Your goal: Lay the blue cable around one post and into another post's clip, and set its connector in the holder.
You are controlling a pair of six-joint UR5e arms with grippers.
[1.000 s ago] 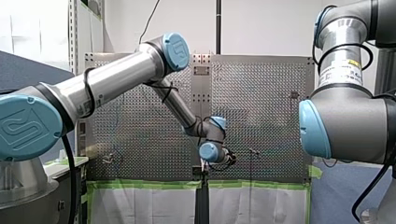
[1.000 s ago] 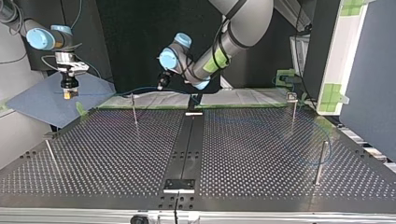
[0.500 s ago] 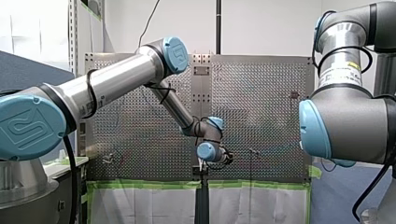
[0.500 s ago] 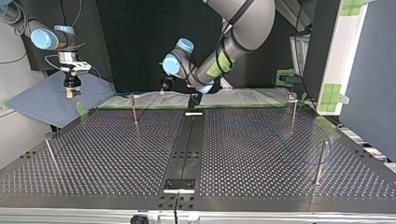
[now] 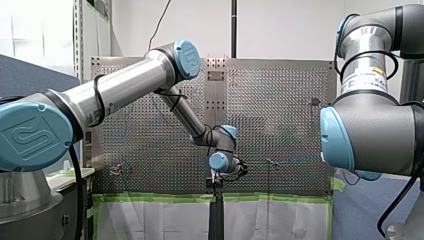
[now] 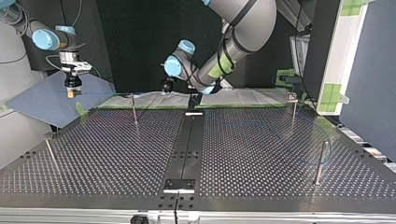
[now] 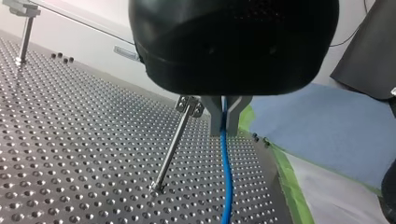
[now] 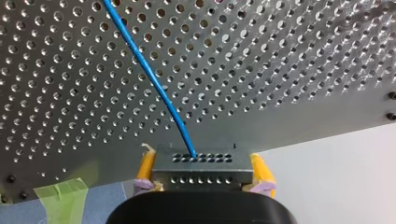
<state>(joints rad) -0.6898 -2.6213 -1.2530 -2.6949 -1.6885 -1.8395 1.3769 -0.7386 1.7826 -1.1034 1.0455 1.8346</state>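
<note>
At the top view's upper left, your right gripper point(image 6: 70, 92) has its yellow-padded fingers point(image 8: 146, 166) clamped on the connector point(image 8: 201, 167), just off the counter point(image 6: 116, 154), likely so the line runs taut. At upper centre, your left gripper point(image 6: 166, 87) is pinched shut on the blue cable point(image 7: 226, 182) just beside the clip-topped post point(image 7: 170, 149), probably to steer it into that clip. At lower right, the cable appears to curve round the near post.

Green tape point(image 6: 82, 110) lines the bench's point(image 6: 116, 158) far edge in the top view, white sheet point(image 6: 243, 97) just past it, blue-grey mat point(image 6: 46, 105) off its left corner.
</note>
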